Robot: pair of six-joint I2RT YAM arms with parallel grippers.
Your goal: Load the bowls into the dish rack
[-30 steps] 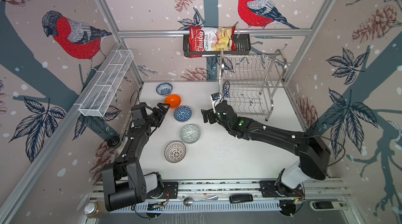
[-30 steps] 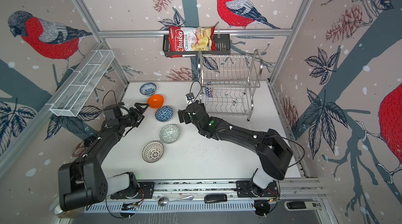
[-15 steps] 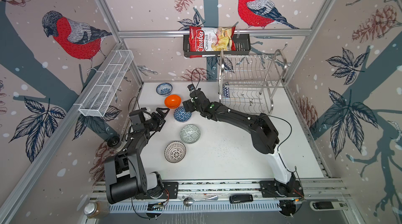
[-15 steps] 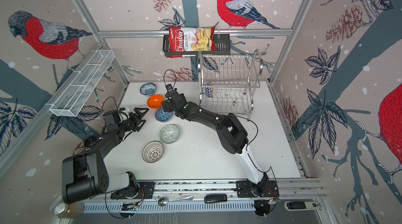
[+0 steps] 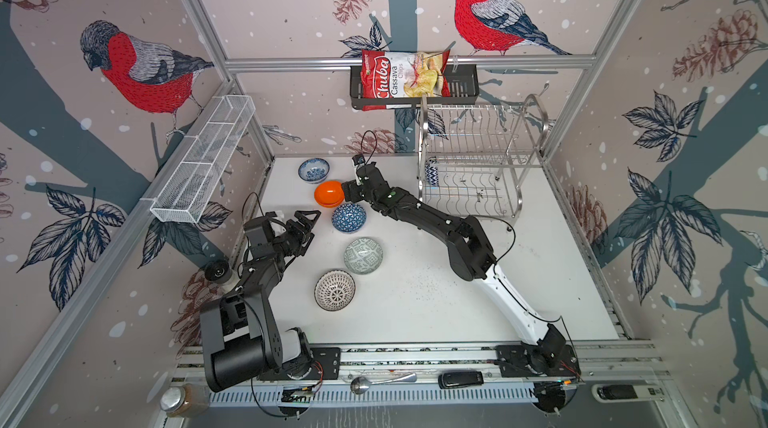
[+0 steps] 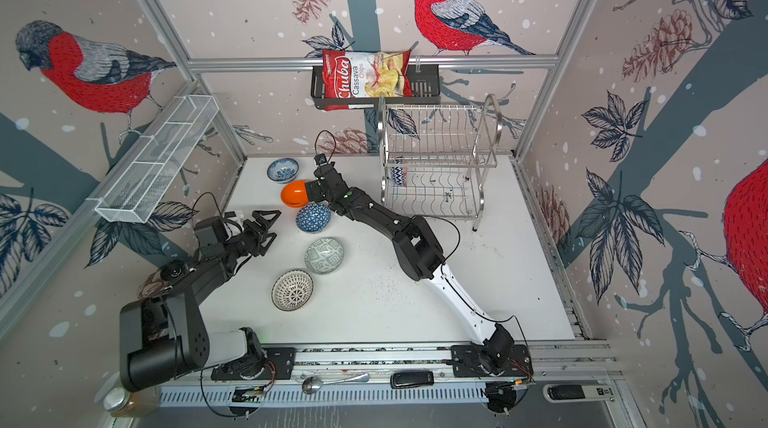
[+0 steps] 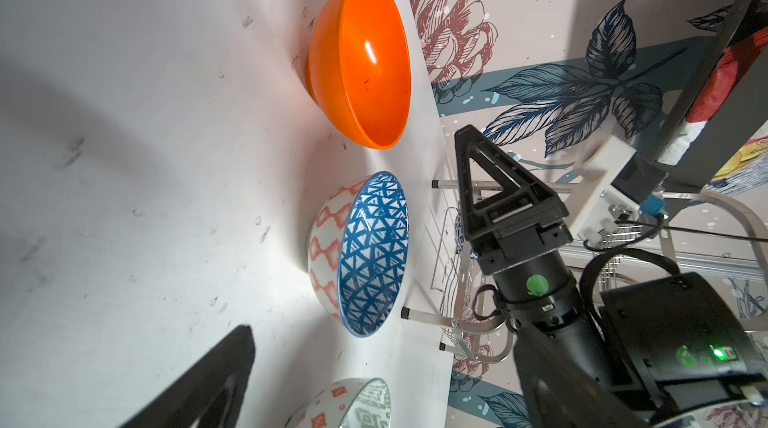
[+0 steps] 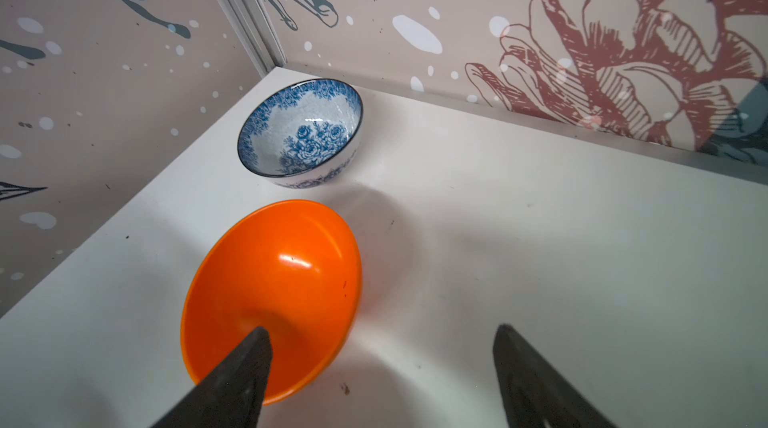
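Note:
Five bowls stand in a curved row on the white table in both top views: blue-floral, orange, blue triangle-patterned, grey-green and black-dotted white. My right gripper is open at the orange bowl. One of its fingers hangs over the bowl's inside and the other stands outside the rim. The left gripper is open and holds nothing, just left of the blue triangle bowl. The steel dish rack stands at the back right.
A blue-patterned cup sits in the rack's lower tier. A white mesh basket hangs on the left wall. A black basket with a chips bag hangs above the rack. A spoon lies on the front rail.
My right arm has swung from in front of the rack leftwards to the orange bowl, and its jaws have narrowed slightly. The left gripper has drawn back a little from the bowls.

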